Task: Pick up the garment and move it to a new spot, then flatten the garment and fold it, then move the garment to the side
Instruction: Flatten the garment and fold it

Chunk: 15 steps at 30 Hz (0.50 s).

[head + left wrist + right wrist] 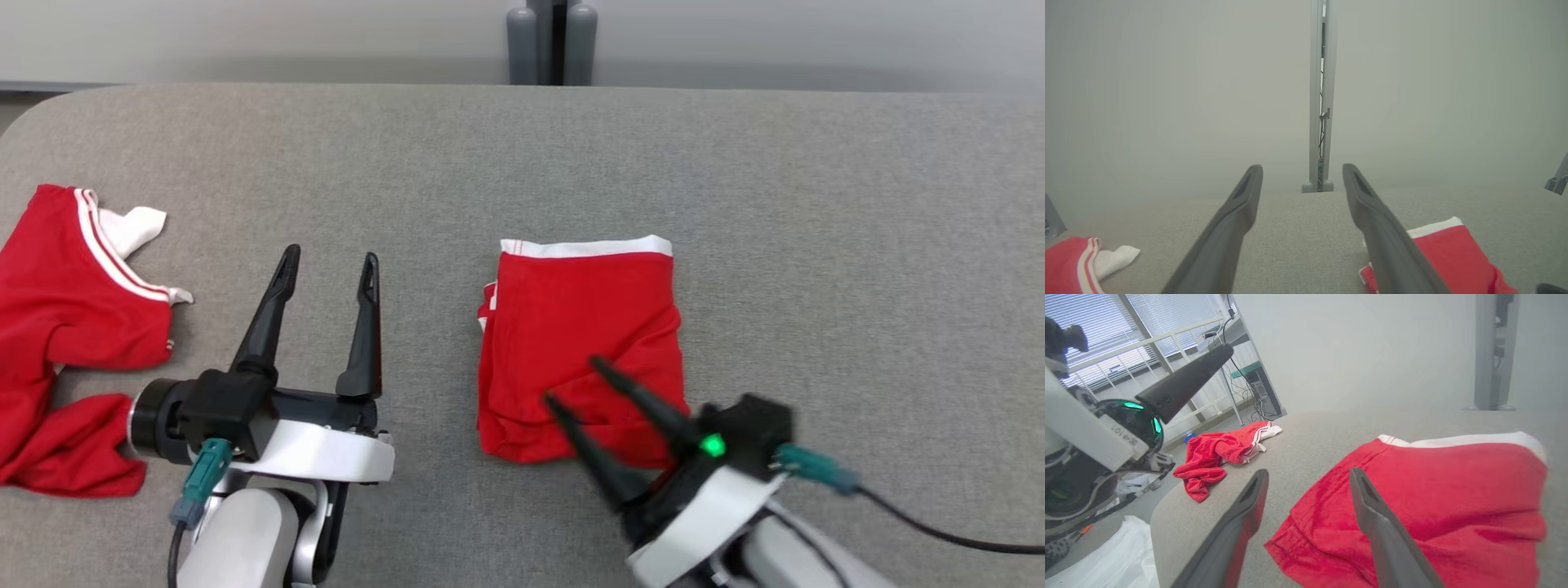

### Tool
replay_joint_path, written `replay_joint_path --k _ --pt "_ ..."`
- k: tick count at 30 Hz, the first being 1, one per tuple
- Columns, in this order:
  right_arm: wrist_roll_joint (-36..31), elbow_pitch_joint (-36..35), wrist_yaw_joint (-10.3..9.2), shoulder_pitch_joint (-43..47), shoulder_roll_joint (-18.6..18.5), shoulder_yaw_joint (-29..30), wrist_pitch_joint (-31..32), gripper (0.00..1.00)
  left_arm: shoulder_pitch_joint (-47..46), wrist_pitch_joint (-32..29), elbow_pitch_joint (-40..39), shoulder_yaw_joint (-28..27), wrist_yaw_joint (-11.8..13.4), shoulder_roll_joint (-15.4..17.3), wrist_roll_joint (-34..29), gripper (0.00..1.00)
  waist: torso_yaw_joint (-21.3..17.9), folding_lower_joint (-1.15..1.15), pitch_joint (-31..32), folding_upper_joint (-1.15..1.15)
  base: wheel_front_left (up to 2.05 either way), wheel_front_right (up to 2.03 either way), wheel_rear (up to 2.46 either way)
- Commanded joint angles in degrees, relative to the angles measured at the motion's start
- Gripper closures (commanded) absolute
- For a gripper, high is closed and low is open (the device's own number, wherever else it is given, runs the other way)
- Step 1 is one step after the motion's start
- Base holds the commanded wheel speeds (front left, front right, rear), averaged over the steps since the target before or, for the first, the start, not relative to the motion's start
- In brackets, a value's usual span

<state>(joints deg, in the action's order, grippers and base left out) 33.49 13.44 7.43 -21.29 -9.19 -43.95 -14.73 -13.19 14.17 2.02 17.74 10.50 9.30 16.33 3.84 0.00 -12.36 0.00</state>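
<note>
1. The garment (584, 327) lies folded into a compact red block near the middle of the grey table (735, 163). Its white band is at the 12 o'clock end and the 6 o'clock end is creased and a little bunched. In the head view its long axis runs from 12 to 6.
2. The right gripper (575, 382) hangs over the block's 5 o'clock corner, so the cloth lies right under it and ahead of it. Its fingers are spread wide with nothing between them and point toward 10 o'clock. The forearm comes in low from 5 o'clock. I can't tell whether the tips touch the fabric.
3. The left gripper (331, 257) is well apart at the block's 9 o'clock, above bare table. It is also wide and empty, and its fingers point to 12, roughly parallel to the block's long axis.
4. The folding looks done, and what remains is shifting the block aside. The right arm is plainly nearer, but it meets the block on the diagonal. A pinch there would catch a corner, and the layers could slip open.
5. A second, crumpled red garment (65, 327) lies at the table's 9 o'clock edge, so there is less free room on that side.
</note>
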Motion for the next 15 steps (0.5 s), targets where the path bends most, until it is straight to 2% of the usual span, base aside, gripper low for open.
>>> replay_joint_path --k 1,8,9,15 --pt "-1.3 -1.7 0.12 1.4 -1.0 3.9 -0.5 0.00 0.4 0.1 -0.3 -0.4 0.4 0.6 0.0 0.00 -0.8 0.00 0.6 0.00 0.00 0.00 0.00" --pt "-6.7 -4.8 0.12 5.7 -1.4 22.7 0.0 0.00 1.3 0.3 -0.2 -1.6 1.2 1.8 0.3 0.00 -2.2 0.00 2.4 0.00 0.00 0.00 0.00" --pt "-6.7 -4.8 0.12 5.7 -1.4 22.7 0.0 0.00 1.3 0.3 -0.2 -1.6 1.2 1.8 0.3 0.00 -2.2 0.00 2.4 0.00 0.00 0.00 0.00" --pt "-10.9 -5.8 0.12 9.5 -0.9 34.7 2.3 0.00 2.2 0.6 0.8 -2.5 1.8 2.6 -0.6 0.00 -2.1 0.00 4.0 0.00 0.00 0.00 0.00"
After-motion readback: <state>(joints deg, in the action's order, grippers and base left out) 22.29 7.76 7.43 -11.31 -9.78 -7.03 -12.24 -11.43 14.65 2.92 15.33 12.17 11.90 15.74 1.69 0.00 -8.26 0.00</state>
